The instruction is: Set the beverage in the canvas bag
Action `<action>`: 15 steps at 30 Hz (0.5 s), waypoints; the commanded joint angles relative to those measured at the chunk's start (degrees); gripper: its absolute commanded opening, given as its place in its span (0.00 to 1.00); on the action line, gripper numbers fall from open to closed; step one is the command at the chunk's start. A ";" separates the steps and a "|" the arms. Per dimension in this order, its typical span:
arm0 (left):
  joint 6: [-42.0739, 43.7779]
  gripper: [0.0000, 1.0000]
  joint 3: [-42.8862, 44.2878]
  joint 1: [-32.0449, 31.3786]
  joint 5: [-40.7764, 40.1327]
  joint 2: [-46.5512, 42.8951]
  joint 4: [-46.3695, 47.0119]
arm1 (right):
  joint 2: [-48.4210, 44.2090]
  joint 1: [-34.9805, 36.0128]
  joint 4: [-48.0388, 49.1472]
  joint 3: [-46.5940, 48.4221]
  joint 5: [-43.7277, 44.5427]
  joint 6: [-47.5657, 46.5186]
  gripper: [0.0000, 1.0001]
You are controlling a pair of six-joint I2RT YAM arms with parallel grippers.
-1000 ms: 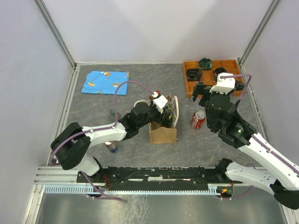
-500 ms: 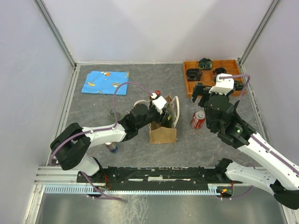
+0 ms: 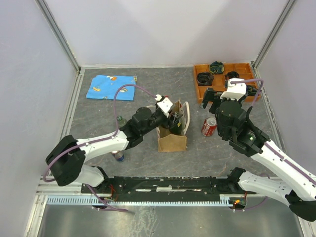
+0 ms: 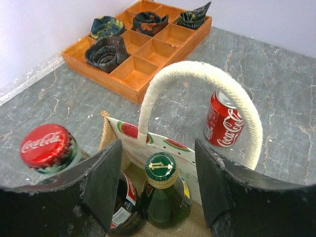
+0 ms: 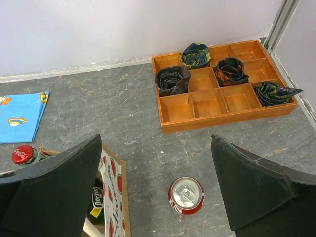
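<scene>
Tan canvas bag w/ rope handles (image 3: 172, 142) mid-table. Green glass bottle (image 4: 160, 173) upright inside, L gripper (image 4: 157, 148) spread wide above it. R gripper (image 5: 155, 148) likewise spread, empty, over red cola can (image 5: 186, 195) right of bag. Next, prob.: L grasps a bottle.

At about 1 o'clock on your grey marbled table (image 3: 207, 153) you have an orange compartment tray (image 5: 205, 102), with four rolled ties (image 5: 173, 80) each in a cell of its own. A blue printed cloth (image 3: 111, 87) lies flat at 10 o'clock, well apart from the tray.
</scene>
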 commanded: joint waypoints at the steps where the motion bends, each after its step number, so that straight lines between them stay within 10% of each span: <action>1: -1.70 0.67 3.45 -0.40 -1.14 -6.81 -1.86 | -0.96 0.12 1.24 -0.62 1.84 0.31 0.99; 11: -2.03 0.71 6.36 1.00 -16.50 -24.67 -24.40 | -1.74 -0.15 0.86 -0.85 2.60 0.32 0.99; 15: -5.63 0.71 6.31 12.26 -15.61 -29.11 -35.82 | -1.74 -0.18 1.01 -1.18 2.21 0.74 0.99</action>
